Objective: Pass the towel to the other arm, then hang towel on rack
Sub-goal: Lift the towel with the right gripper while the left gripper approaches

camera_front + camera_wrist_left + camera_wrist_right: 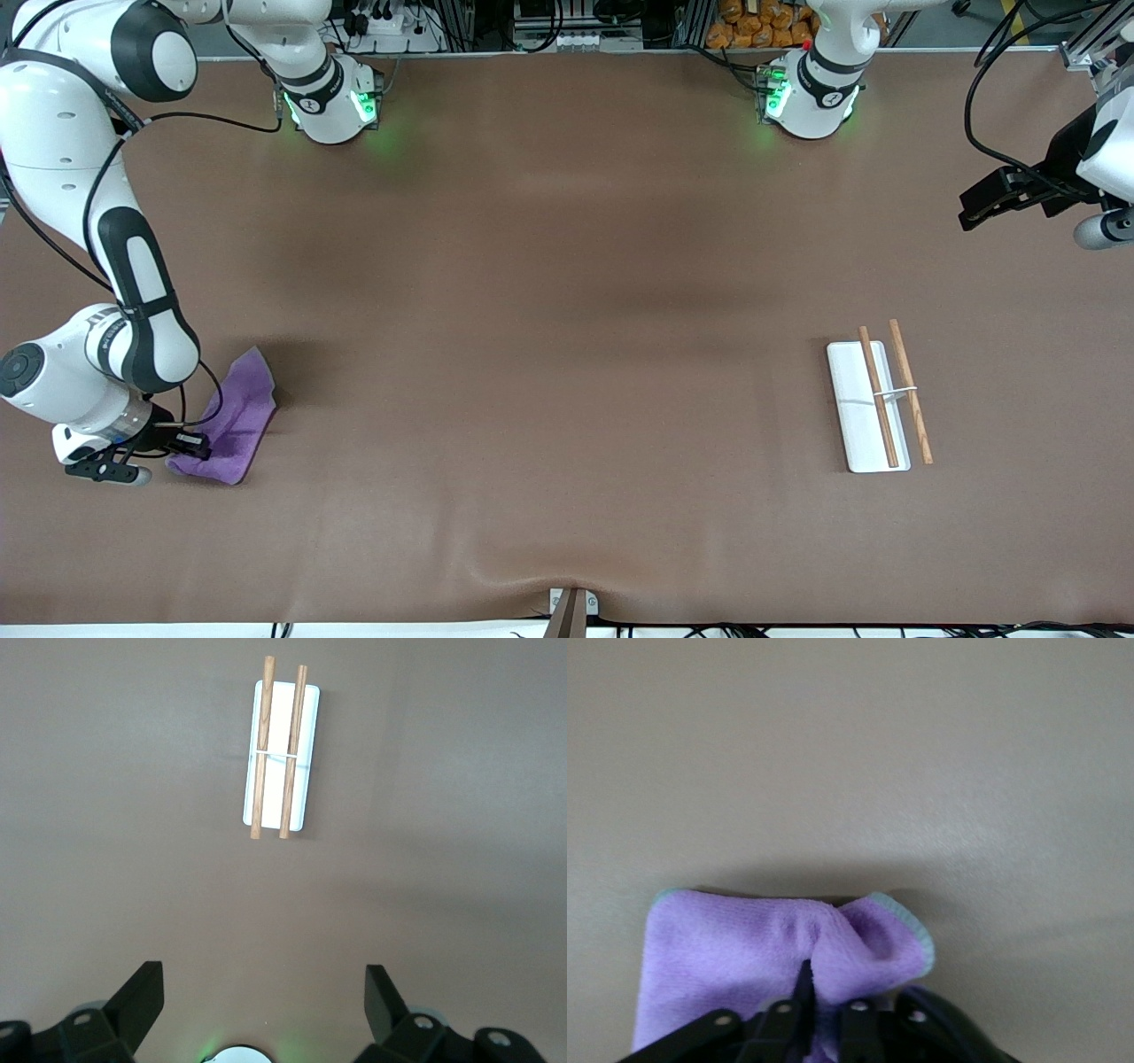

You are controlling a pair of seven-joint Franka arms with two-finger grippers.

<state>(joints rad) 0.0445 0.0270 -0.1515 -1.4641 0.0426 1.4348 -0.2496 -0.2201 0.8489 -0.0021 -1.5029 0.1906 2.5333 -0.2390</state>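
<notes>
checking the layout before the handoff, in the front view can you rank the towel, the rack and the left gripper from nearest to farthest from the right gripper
1. towel: pinched in the shut right gripper, at the right arm's end of the table.
2. rack: lying toward the left arm's end.
3. left gripper: open, waiting in the air at the left arm's end, past the rack.

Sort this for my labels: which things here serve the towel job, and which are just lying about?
Job:
- towel, pinched by right gripper, at the right arm's end
- rack, at the left arm's end
- left gripper, waiting open above the table

Lying about:
- nothing else on the brown table
</notes>
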